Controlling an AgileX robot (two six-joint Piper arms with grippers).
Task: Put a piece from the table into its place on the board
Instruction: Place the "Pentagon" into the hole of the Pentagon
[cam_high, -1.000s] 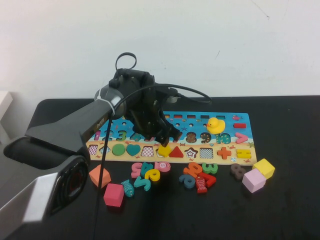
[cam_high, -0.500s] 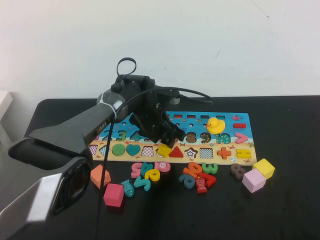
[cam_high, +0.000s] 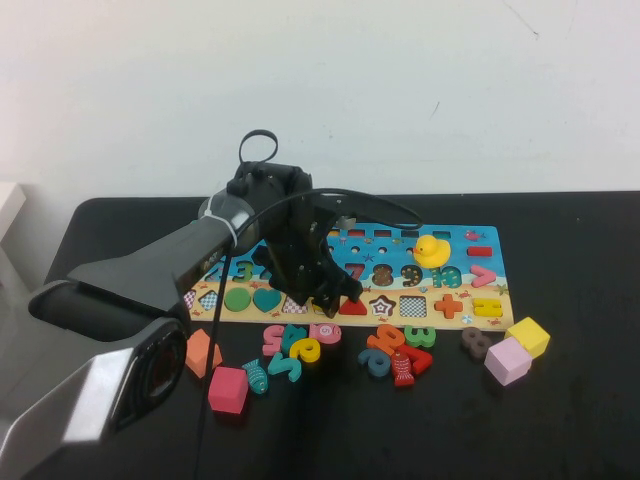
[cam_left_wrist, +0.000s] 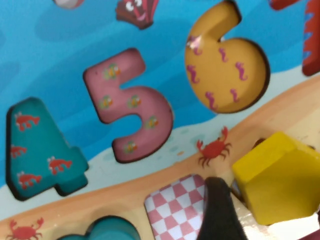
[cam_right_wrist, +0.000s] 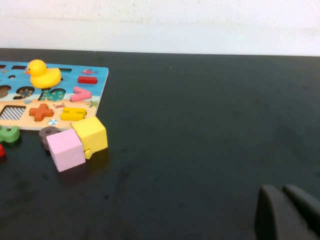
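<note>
The board lies across the middle of the black table, with its tan strip of shape slots along the near edge. My left gripper is low over that strip, beside the red triangle. In the high view it hides the piece. In the left wrist view the yellow pentagon sits tilted against my dark finger, over the tan strip next to a checkered slot. The left gripper is wide open. My right gripper is shut and empty, raised over bare table to the right of the board.
A yellow duck stands on the board. Loose numbers and more numbers lie in front of it. A yellow cube and a pink cube are at the right; a red cube and an orange piece are at the left.
My left gripper has come down onto the tan strip. The yellow pentagon that showed below the fingers is now covered by them in the high view.
</note>
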